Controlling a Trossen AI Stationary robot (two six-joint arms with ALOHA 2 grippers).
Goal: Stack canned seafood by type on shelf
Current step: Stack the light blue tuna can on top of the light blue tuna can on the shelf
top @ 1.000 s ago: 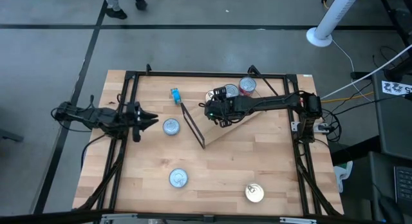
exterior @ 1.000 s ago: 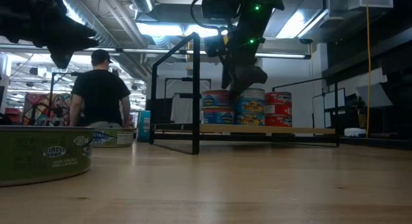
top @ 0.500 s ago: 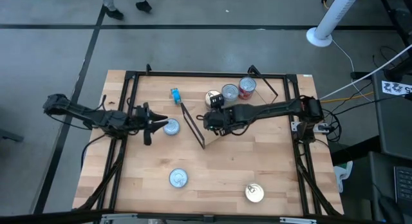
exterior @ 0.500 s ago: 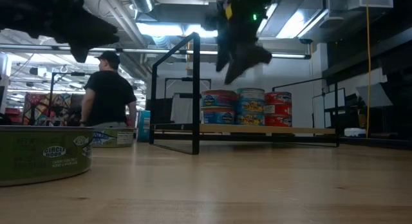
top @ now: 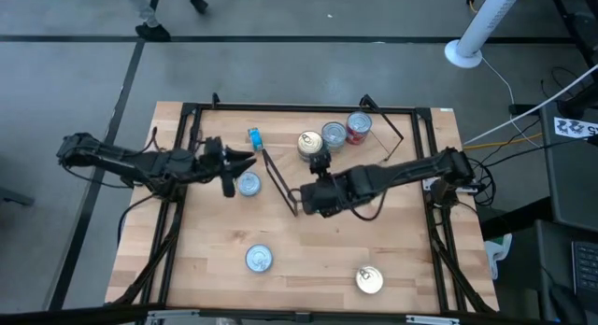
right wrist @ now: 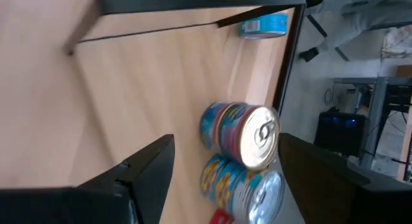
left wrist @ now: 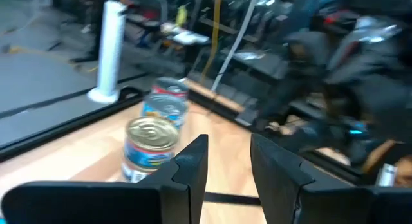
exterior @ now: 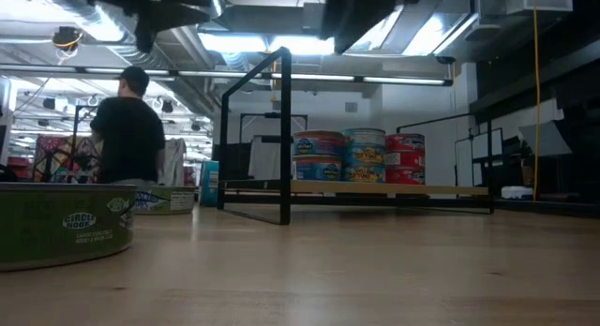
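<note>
Three stacks of round tins stand on the shelf [top: 374,155]: a gold-lidded one [top: 310,143], a silver-lidded blue one [top: 334,134] and a red one [top: 358,126]. The low view shows each stack [exterior: 366,155] two tins high. Loose tins rest on the table: one [top: 248,184] just below my left gripper [top: 243,161], two near the front [top: 259,259] [top: 370,280]. A blue tin [top: 254,136] lies on its side. My left gripper [left wrist: 228,169] is open and holds nothing. My right gripper [top: 306,202] [right wrist: 227,141] hangs part open above the shelf's near side.
Black wire frames [top: 280,182] [top: 392,131] rise at the shelf's ends, the left one close to my right gripper. A black rail frame [top: 187,129] borders the table. A green-sided tin [exterior: 56,223] sits nearest the low camera. A person [exterior: 127,139] stands beyond the table.
My right gripper has drawn back from the stacked tins toward the table's near edge and risen, staying part open. My left gripper has moved up and toward the table's right, and now stands over the loose tin left of the shelf. The tins have kept still.
</note>
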